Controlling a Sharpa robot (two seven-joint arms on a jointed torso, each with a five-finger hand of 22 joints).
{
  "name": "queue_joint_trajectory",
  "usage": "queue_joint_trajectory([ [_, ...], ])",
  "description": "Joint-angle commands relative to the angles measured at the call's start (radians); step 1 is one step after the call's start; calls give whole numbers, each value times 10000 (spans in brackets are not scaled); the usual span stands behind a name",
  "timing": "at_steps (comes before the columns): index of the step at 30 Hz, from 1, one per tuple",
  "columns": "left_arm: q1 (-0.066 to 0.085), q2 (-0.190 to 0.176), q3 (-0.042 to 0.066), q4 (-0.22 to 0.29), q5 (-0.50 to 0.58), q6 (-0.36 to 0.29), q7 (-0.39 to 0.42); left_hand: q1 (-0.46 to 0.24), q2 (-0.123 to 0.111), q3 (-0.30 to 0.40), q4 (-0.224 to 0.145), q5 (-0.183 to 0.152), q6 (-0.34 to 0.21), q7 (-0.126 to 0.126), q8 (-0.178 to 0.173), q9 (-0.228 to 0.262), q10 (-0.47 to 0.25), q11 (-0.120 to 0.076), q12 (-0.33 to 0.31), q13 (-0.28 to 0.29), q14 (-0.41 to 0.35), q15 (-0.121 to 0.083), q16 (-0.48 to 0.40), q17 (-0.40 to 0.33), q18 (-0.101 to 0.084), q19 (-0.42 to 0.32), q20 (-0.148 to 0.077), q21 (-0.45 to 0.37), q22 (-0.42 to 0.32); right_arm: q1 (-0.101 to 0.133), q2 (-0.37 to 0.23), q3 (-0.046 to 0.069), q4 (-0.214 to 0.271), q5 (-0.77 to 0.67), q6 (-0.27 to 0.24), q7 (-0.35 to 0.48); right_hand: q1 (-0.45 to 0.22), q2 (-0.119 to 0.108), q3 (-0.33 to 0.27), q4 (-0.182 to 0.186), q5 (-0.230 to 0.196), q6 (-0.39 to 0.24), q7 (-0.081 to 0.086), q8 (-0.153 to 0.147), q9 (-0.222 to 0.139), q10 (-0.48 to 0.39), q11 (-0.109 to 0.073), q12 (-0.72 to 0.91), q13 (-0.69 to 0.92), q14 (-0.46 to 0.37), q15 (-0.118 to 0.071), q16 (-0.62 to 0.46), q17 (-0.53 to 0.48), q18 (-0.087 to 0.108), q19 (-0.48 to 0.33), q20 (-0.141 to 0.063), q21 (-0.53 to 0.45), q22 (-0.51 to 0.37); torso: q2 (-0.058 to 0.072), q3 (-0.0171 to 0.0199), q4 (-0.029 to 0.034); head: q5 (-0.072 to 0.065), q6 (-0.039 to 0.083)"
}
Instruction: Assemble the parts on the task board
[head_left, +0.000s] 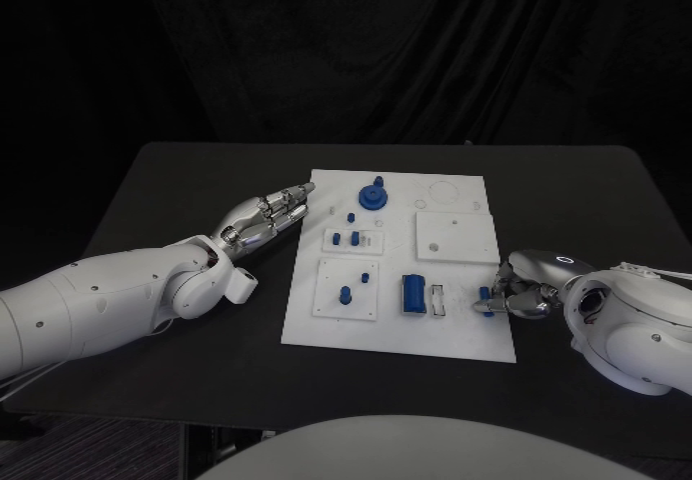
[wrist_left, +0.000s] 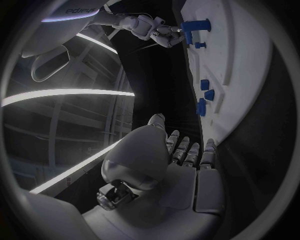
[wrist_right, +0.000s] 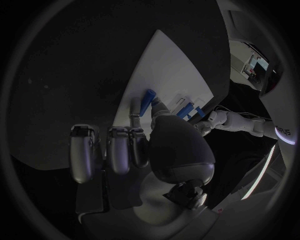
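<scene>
The white task board (head_left: 462, 335) lies in the middle of the table. In it stand a round blue part with a knob (head_left: 374, 195), several small blue pegs (head_left: 346, 294) and a blue block (head_left: 414, 293). My right hand (head_left: 522, 290) is at the board's right edge near the front and pinches a small blue part (head_left: 486, 303), seen as a blue stub (wrist_right: 149, 100) at my right hand's fingertips (wrist_right: 159, 107). My left hand (head_left: 267, 218) lies stretched out just off the board's far left edge, fingers straight and holding nothing; its palm (wrist_left: 169, 165) sits beside the board (wrist_left: 250, 75).
A raised white square plate (head_left: 454, 235) sits on the board's right half, with another (head_left: 348, 288) at the front left. Black table (head_left: 188, 190) surrounds the board. The left wrist view shows my right hand (wrist_left: 156, 30) by the blue block (wrist_left: 197, 25).
</scene>
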Motion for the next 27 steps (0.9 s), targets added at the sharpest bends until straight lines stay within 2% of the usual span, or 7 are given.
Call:
queue_joint_trajectory([
  [1,-22,6,7,10,-2,168,618,70,10,18,51,36,-35,11,18,0,-14,77,55,12,-5,92,-37,-10,66,20,82,47,-6,-92,30,-39,-78,-47,286,-341,338,109,177,-251,0,-111,44,-154,-302,1043,82,26,2627,969,66,66,2160,-62,872,75,33,2505,-2,1,-12,49,1],
  [2,-22,8,7,8,-2,175,614,86,18,27,49,37,-6,134,26,4,-17,56,68,12,-5,103,-37,-10,66,20,97,48,-9,-96,37,-39,-84,-47,288,-344,448,138,262,-337,4,-113,43,-181,-340,1043,82,26,2627,973,66,74,2179,-63,873,76,34,2505,-4,0,-14,53,1],
  [7,-24,28,7,-7,-2,233,590,104,31,38,58,31,208,435,87,29,-14,-5,119,15,-5,72,-37,-10,82,20,103,52,-14,-113,72,-39,-118,-47,267,-347,815,255,579,-703,3,-132,52,-319,-532,1043,89,26,2627,980,70,90,2214,-69,885,80,58,2514,-2,-2,-4,39,1],
  [9,-26,35,7,-13,-2,256,581,77,40,26,72,0,321,557,121,41,-5,-12,146,18,-5,59,-37,-10,90,20,102,53,-16,-116,82,-39,-130,-47,242,-356,1043,429,873,-989,5,-129,61,-434,-707,1043,99,26,2627,980,72,92,2215,-70,887,82,62,2515,-4,-4,-6,36,1],
  [14,-30,48,7,-28,-2,275,573,72,44,25,68,9,335,568,126,40,35,42,211,29,-5,57,-37,-10,94,22,101,55,-15,-120,82,-39,-143,-44,153,-358,1111,605,1485,-1296,25,-104,68,-593,-981,1043,100,26,2627,978,81,91,2209,-71,889,85,67,2517,-3,-1,-2,68,1],
  [19,-37,50,7,-34,-2,274,577,71,41,20,62,14,236,392,92,21,46,156,240,27,-5,96,-37,-10,86,24,116,60,-17,-121,55,-38,-101,123,3,-282,1010,542,1850,-1478,24,-57,72,-658,-1137,1043,108,26,2627,981,86,97,2223,-74,895,94,79,2521,-5,0,-5,96,1],
  [27,-57,26,7,-31,-2,273,597,71,43,19,61,14,199,334,79,16,44,189,245,26,-5,112,-37,-10,81,25,122,62,-18,-118,-80,-32,85,1252,-112,-99,683,410,2246,-1603,12,76,57,-669,-1289,1043,95,26,2627,991,83,118,2266,-113,971,96,219,2572,-1,1,-7,103,1],
])
